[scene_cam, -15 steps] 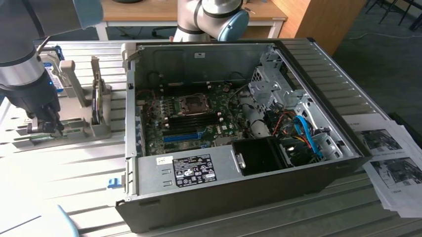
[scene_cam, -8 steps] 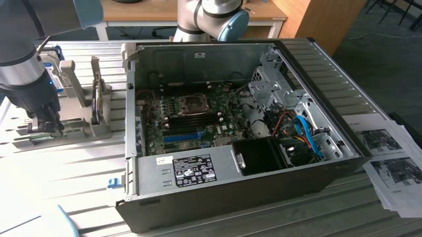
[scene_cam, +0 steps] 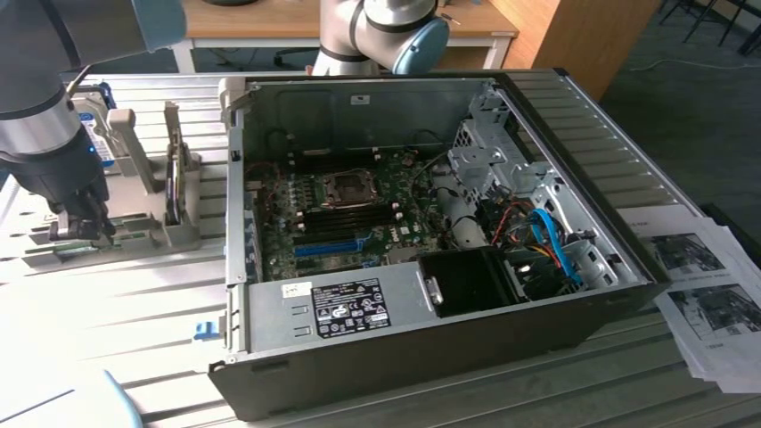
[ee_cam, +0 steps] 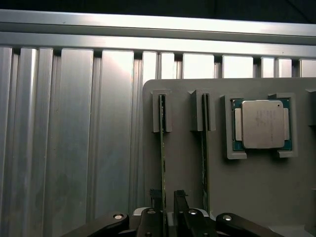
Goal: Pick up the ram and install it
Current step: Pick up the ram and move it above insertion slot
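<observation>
Ribbed metal bench in a carpeted workroom, wooden furniture behind.

The bench [scene_cam: 131, 303] is built of silvery slatted aluminium profiles and spans the exterior view from seven to four o'clock. Strong light washes its slats almost white around eight o'clock. At twelve o'clock stands a wooden desk [scene_cam: 285, 25] on a white frame, and at one o'clock a tall light-brown wooden cabinet [scene_cam: 583, 36]. Past them, at two o'clock, lies a dark grey-blue carpeted floor [scene_cam: 683, 85].
</observation>
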